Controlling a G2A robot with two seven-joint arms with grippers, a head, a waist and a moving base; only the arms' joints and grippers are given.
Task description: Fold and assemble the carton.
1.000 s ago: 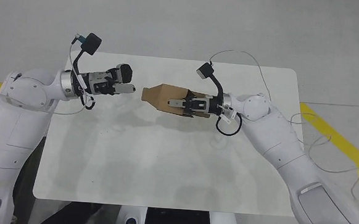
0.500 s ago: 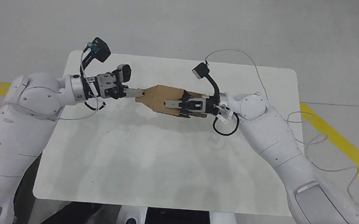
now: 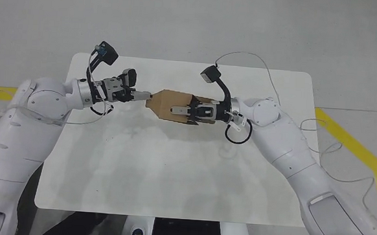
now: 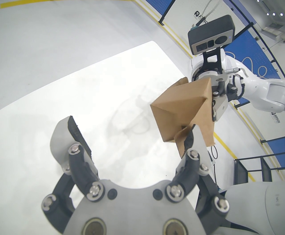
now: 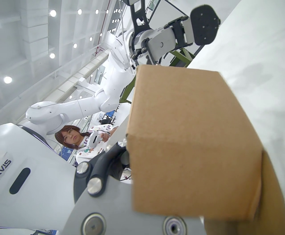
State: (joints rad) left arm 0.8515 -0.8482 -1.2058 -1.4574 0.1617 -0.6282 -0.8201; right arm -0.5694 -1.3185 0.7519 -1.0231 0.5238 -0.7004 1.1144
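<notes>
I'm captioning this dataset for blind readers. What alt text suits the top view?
Seen from above, the right gripper holds a brown carton over a white table. The left gripper, fingers open, touches the carton's free end with one finger.

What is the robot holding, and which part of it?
The right gripper holds the brown carton by the end nearest its arm. The left gripper is open, holding nothing.
</notes>
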